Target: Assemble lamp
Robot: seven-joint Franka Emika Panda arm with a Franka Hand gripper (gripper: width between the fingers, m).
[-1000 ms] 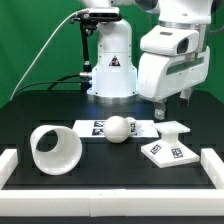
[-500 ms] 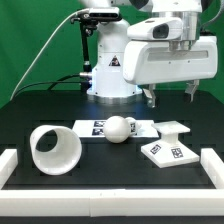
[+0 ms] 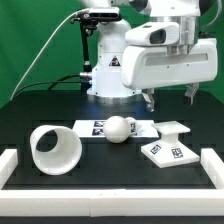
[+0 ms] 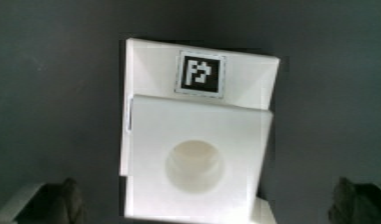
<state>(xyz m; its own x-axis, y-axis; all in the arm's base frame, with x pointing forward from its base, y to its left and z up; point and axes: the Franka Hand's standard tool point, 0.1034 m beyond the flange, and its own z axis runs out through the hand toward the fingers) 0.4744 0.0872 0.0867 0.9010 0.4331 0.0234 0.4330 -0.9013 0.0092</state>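
Note:
The lamp base (image 3: 170,147), a white pedestal with a square foot, a neck and a top plate, with tags, stands on the black table at the exterior view's right. The wrist view shows it from above (image 4: 196,130), with a tag and a round socket. The ball-headed bulb (image 3: 119,129) lies in the middle on the marker board (image 3: 97,126). The hollow tapered shade (image 3: 55,150) lies on its side at the left. My gripper (image 3: 171,97) hangs open and empty well above the base. Its dark fingertips (image 4: 45,203) stand either side of the base in the wrist view, clear of it.
The glossy white robot pedestal (image 3: 110,65) stands behind the marker board. Low white rails (image 3: 110,206) border the black table at the front and both sides. A green backdrop and a black cable are at the back left.
The gripper has risen away from the base and the wrist has turned since a second ago. It has barely moved in the last half second. The lamp parts have not moved.

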